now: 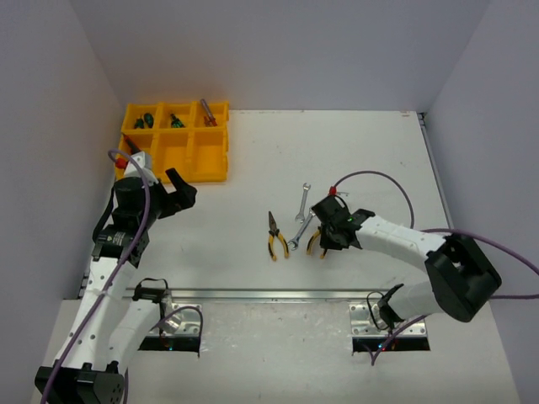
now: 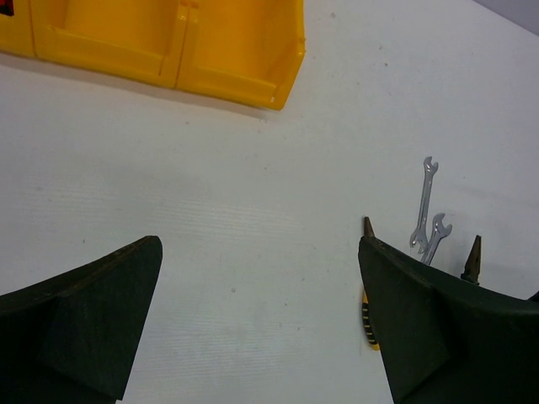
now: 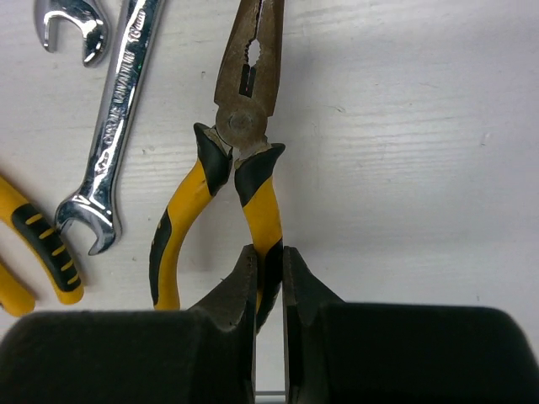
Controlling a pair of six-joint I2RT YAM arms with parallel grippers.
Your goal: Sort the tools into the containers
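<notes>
Tools (image 1: 301, 234) lie in 2 places: 4 near the middle of the counter (image 1: 354, 160), others in the far row and near left compartment of the yellow tray (image 1: 210, 178) at the far left. Right jaws are pinching 1 handle of the yellow-handled pliers (image 3: 253, 126), which lie flat. Just left of them lies a silver wrench (image 3: 114, 126), with a second wrench (image 3: 72, 29) farther off and another pair of yellow pliers (image 1: 275, 237) further left. Left jaws stand spread wide above the counter beside the tray's near right corner, gripping nothing.
</notes>
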